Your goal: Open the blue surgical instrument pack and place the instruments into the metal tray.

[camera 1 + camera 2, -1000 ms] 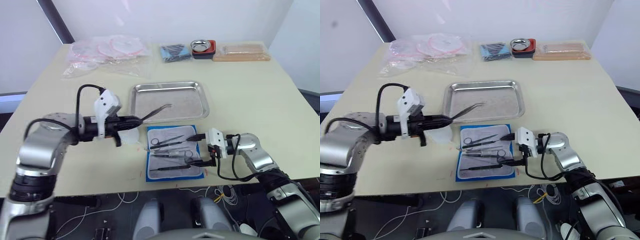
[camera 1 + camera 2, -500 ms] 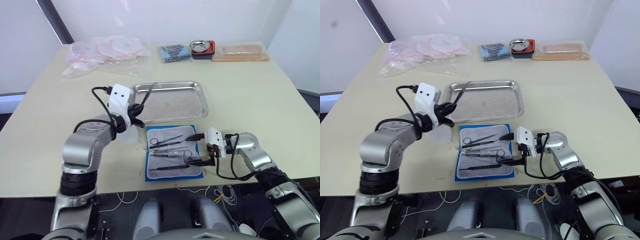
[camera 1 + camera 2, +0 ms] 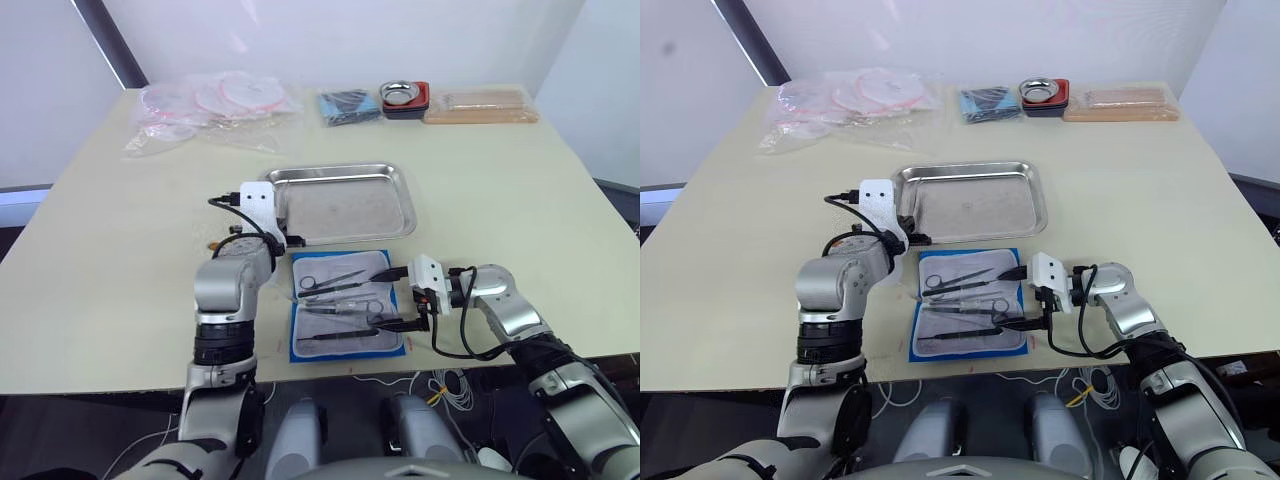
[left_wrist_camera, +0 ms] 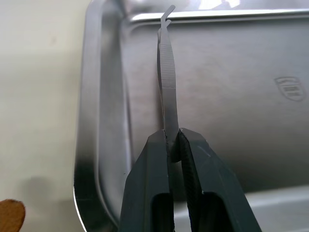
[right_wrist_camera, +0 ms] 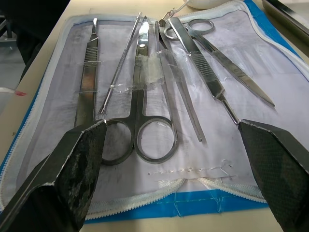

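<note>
The left gripper (image 4: 173, 145) is clamped on thin silver tweezers (image 4: 166, 82) held over the near-left corner of the metal tray (image 3: 400, 180), so the step in hand looks like delivery; next it should lower and let go. Just in front of the tray on the desk (image 3: 120, 260), the blue surgical instrument pack (image 5: 159, 212) lies open, scissors (image 5: 145, 121) and forceps (image 5: 198, 67) on its pale lining. The right gripper (image 5: 169, 159) waits spread wide at the pack's right edge.
</note>
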`<action>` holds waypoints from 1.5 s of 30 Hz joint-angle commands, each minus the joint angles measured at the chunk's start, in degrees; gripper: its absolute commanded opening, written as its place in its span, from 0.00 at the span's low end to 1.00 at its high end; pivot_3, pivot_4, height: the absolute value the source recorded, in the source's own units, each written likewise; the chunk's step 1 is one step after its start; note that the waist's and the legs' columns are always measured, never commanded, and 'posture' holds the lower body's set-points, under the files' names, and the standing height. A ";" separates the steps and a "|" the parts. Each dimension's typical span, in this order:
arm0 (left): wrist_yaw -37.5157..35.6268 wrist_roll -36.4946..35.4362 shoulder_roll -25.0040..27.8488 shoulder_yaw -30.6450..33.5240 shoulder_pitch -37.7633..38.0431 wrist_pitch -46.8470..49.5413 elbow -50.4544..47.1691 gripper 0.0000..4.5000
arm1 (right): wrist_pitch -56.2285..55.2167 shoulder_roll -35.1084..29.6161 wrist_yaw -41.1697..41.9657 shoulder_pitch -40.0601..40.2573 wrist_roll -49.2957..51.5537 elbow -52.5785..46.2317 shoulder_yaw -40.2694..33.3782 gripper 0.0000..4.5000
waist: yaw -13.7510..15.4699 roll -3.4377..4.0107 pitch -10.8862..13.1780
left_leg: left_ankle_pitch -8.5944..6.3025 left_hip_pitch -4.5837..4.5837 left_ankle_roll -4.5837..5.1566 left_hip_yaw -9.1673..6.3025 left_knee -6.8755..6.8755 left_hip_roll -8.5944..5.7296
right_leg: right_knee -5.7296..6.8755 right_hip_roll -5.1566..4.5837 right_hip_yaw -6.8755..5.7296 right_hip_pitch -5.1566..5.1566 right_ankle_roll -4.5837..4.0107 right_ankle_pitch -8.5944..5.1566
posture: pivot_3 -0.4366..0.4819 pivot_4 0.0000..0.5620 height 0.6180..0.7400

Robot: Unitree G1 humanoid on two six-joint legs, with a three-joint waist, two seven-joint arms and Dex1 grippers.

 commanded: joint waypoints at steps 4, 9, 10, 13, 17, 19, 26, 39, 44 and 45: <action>1.14 2.02 -0.66 -0.53 -2.65 -3.87 3.80 0.02 | 0.86 -0.73 -1.21 2.51 -6.19 6.03 3.34 1.00 | -0.08 0.00 0.00 | 0.08 0.00 -0.13 0.05 -0.01 0.00 | 0.00 0.01 -0.01 0.00 0.00 0.01 | 0.48 0.27 1.00; 2.04 1.74 -1.22 1.35 -4.04 -5.07 6.64 0.02 | 0.65 -0.93 -1.40 2.64 -6.19 5.98 3.14 1.00 | -0.05 0.00 0.00 | 0.09 -0.02 -0.16 0.04 -0.03 -0.01 | 0.00 0.01 -0.07 0.00 0.00 0.01 | 0.48 0.27 1.00; 2.05 1.82 -1.30 1.31 -4.11 -5.08 6.88 0.02 | 0.62 -0.95 -1.44 2.64 -6.16 5.93 3.08 1.00 | -0.06 0.00 0.00 | 0.10 -0.02 -0.16 0.04 -0.03 -0.01 | 0.00 0.01 -0.08 0.00 0.00 0.01 | 0.48 0.27 1.00; 1.91 1.90 -1.55 1.06 -4.03 -5.29 7.52 0.02 | 0.67 -0.97 -1.51 2.59 -6.11 5.81 2.98 1.00 | -0.06 0.00 0.00 | 0.10 -0.02 -0.17 0.05 -0.03 -0.01 | 0.00 0.01 -0.07 0.00 0.00 0.01 | 0.48 0.27 1.00; 2.72 2.24 -1.92 1.28 -4.00 -5.73 7.84 0.02 | 0.71 -1.20 -1.60 2.91 -5.98 5.39 2.78 1.00 | -0.03 0.00 0.00 | 0.11 -0.02 -0.19 0.04 -0.04 -0.01 | 0.00 0.01 -0.09 0.00 0.00 0.01 | 0.48 0.27 1.00; 2.67 2.39 -1.77 1.17 -4.01 -6.04 7.85 0.02 | 0.73 -1.23 -1.65 2.95 -6.01 5.37 2.73 1.00 | -0.03 0.00 0.00 | 0.11 -0.02 -0.20 0.04 -0.04 -0.01 | 0.00 0.01 -0.09 0.00 0.00 0.01 | 0.48 0.27 1.00; 2.74 3.03 -1.92 0.47 -3.53 -5.65 7.05 0.02 | 0.91 -1.18 -1.77 2.92 -5.95 5.39 2.61 1.00 | -0.03 0.00 0.00 | 0.12 -0.02 -0.21 0.04 -0.04 -0.01 | -0.01 0.01 -0.09 0.00 0.00 0.01 | 0.48 0.27 1.00; 3.51 3.01 -2.11 1.92 -2.81 -6.98 7.17 0.43 | 0.71 -1.08 -1.79 2.43 -6.02 6.24 2.53 1.00 | -0.06 0.00 0.00 | 0.12 -0.02 -0.22 0.04 -0.05 -0.01 | -0.01 0.00 -0.07 0.00 0.00 0.01 | 0.48 0.27 1.00; 2.86 3.10 -1.79 1.11 -2.12 -8.45 5.08 0.43 | 0.50 -1.08 -1.68 2.73 -5.99 5.96 2.62 1.00 | -0.07 0.00 0.00 | 0.12 -0.02 -0.22 0.05 -0.06 -0.01 | -0.02 0.00 -0.09 0.00 0.00 0.01 | 0.48 0.27 1.00; 2.35 3.09 -1.47 0.75 -2.02 -8.91 4.67 0.43 | 0.48 -1.06 -1.66 2.81 -5.98 5.89 2.66 1.00 | -0.07 0.00 0.00 | 0.12 -0.02 -0.22 0.04 -0.07 -0.01 | -0.02 0.00 -0.09 -0.01 0.00 0.01 | 0.48 0.27 1.00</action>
